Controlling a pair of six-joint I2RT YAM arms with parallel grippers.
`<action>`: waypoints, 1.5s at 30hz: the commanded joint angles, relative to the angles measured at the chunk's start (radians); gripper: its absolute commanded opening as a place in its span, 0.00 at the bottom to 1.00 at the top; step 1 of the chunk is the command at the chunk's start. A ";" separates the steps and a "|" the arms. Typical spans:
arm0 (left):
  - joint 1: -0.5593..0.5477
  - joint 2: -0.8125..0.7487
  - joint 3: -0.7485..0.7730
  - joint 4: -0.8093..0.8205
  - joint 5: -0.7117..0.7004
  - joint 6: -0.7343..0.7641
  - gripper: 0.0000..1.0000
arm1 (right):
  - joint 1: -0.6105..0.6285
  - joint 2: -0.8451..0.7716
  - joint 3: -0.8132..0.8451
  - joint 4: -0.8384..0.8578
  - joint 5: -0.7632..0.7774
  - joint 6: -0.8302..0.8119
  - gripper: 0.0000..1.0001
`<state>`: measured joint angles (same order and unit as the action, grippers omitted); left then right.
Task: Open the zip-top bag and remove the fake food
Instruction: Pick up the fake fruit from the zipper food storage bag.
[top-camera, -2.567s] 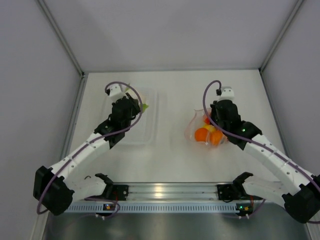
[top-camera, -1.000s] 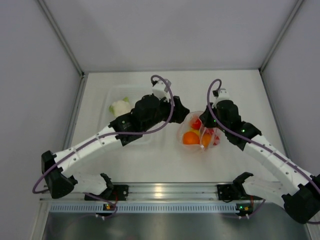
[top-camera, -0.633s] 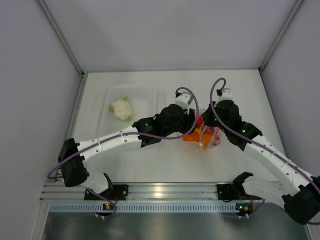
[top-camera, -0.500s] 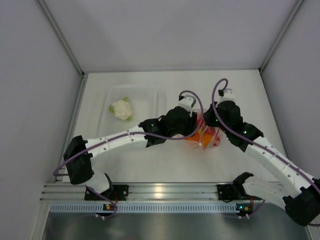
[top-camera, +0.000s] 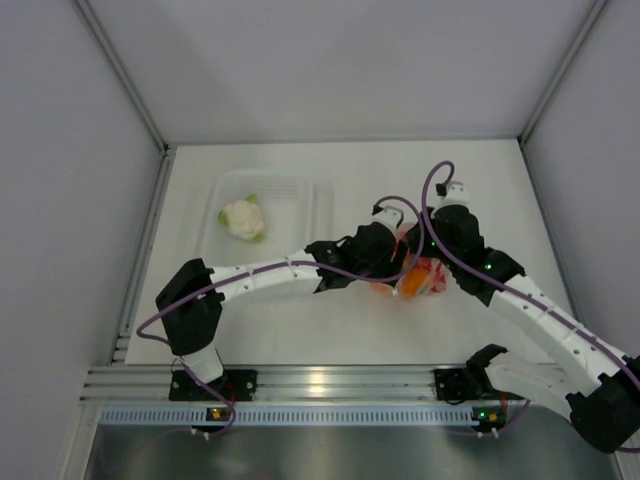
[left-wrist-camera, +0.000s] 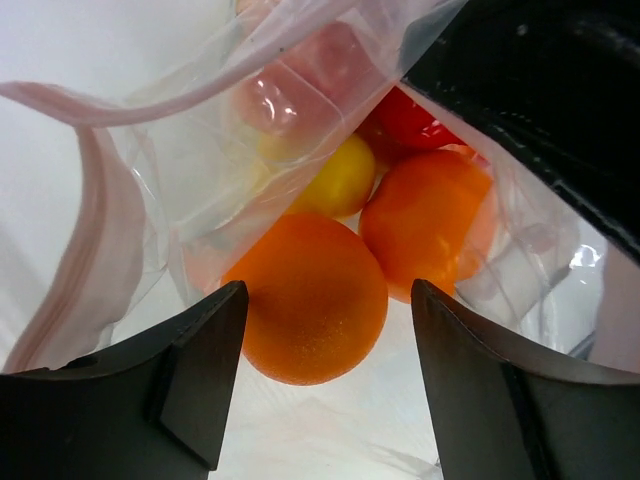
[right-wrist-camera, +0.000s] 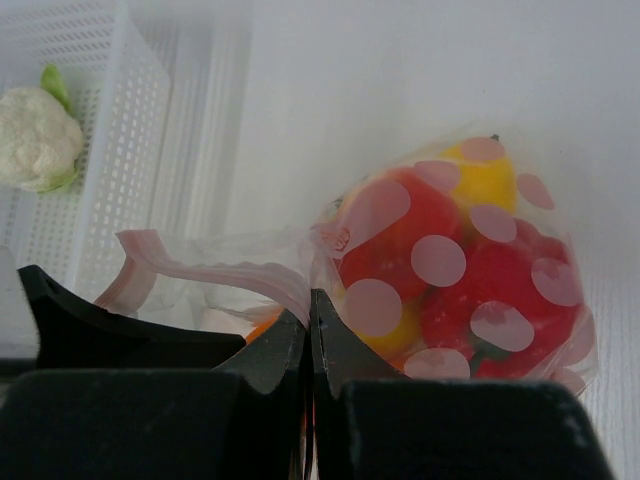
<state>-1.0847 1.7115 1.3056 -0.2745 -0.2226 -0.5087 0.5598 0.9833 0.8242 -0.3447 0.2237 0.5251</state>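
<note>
The zip-top bag (top-camera: 428, 281) lies right of centre with its mouth open and its pink zip strip (right-wrist-camera: 200, 268) curling left. My right gripper (right-wrist-camera: 308, 320) is shut on the rim of the bag (right-wrist-camera: 470, 280) at that strip. My left gripper (left-wrist-camera: 325, 390) is open inside the mouth of the bag (left-wrist-camera: 110, 200). An orange (left-wrist-camera: 310, 300) sits between its fingertips, and I see no clear contact. Behind that orange are a second orange (left-wrist-camera: 425, 225), a lemon (left-wrist-camera: 340, 180) and a red piece (left-wrist-camera: 415, 120). In the top view the left gripper (top-camera: 393, 262) meets the right gripper (top-camera: 425, 250) over the bag.
A white cauliflower (top-camera: 241, 219) lies in the clear perforated tray (top-camera: 300, 200) at the back left, also seen as cauliflower (right-wrist-camera: 35, 140) in the tray (right-wrist-camera: 120, 120). The left arm stretches across the table's middle. Grey walls close in the table on three sides.
The left arm swung right from the tray, leaving the cauliflower there, and pushed its open jaws into the bag's mouth. The right gripper kept its hold on the rim.
</note>
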 joint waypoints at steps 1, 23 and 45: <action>-0.004 0.022 0.032 -0.023 -0.044 0.012 0.72 | -0.014 -0.021 -0.011 0.061 0.003 0.006 0.00; -0.003 0.188 -0.011 -0.020 -0.024 -0.082 0.82 | -0.024 -0.017 -0.074 0.085 -0.046 0.001 0.00; -0.034 -0.070 -0.176 0.238 0.006 -0.039 0.00 | -0.024 0.052 -0.020 0.075 -0.030 -0.088 0.00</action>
<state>-1.1038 1.7210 1.1656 -0.1398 -0.2016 -0.5716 0.5468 1.0248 0.7429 -0.3328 0.1726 0.4717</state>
